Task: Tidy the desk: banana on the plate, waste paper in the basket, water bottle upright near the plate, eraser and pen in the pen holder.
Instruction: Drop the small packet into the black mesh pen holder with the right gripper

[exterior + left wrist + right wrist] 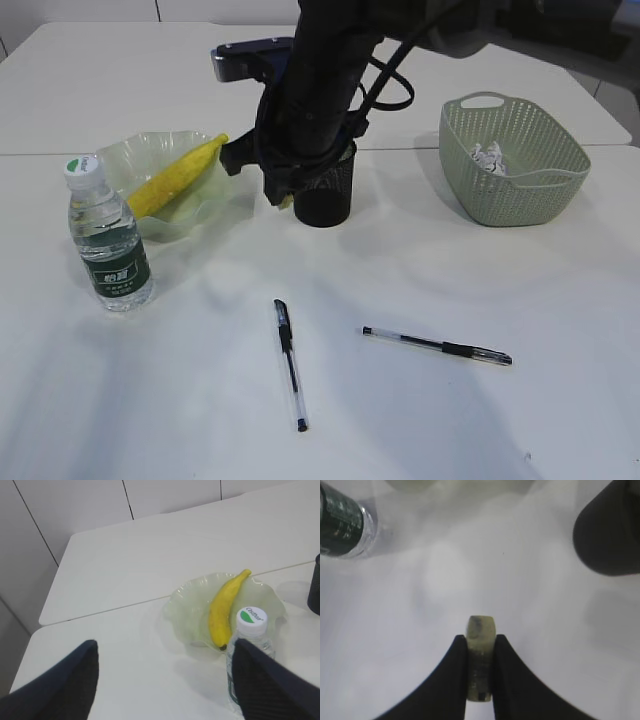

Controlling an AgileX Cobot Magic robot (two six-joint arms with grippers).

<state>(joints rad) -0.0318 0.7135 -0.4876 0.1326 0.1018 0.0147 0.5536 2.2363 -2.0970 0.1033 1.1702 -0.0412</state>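
The right tool (480, 672) is clenched on the eraser (480, 650), a small cream block with dark smudges pinched between its two dark fingers (451, 680), its top end poking out above them. From the exterior camera this tool hangs just left of the pen holder (327, 190), well above the desk (400, 420); a yellowish speck at its tip is probably the eraser, though the arm hides most of it. The left tool (165, 680) is released, its fingers (65, 685) spread wide with nothing between them, and it looks toward the plate (192, 607) from above the desk's left side.

The banana (178, 177) lies in the plate (150, 155), its tip resting over the wavy rim. The water bottle (108, 240) stands upright just in front of the plate, white cap on. A crumpled paper (489, 158) sits inside the basket (515, 190) at the right. Two pens lie flat on the bare desk, well apart from the holder: one pen (289, 364) near the middle, the other pen (437, 346) to its right
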